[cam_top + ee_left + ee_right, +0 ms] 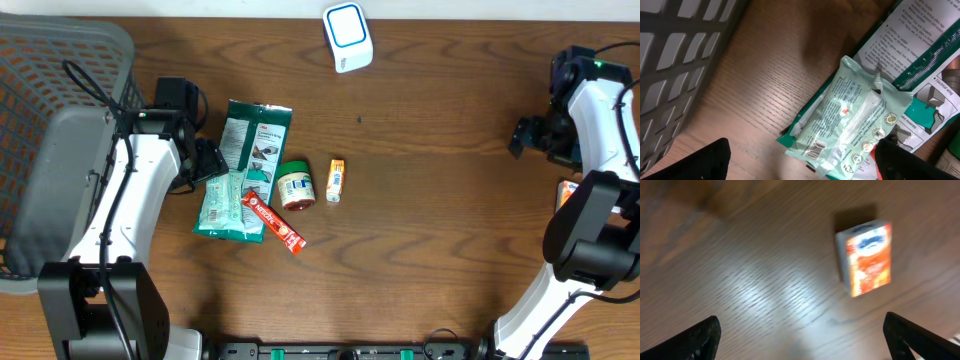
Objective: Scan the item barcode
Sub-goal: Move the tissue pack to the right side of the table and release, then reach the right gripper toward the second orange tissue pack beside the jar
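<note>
Apparently the pick step was in hand: the left tool [207, 160] was held released, fingers wide, over the pale green wipes packet [850, 125], laid flat on the green glove package, barcode [814, 149] up. The right tool [800, 335] was spread wide, nothing gripped, above an orange box [867, 257]. Next, a clean grasp and a carry to the scanner [348, 37] would be needed.

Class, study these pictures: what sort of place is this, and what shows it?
Probably a mock shop checkout on a wooden table: a grey basket, a white scanner-like device, and small packaged goods.
</note>
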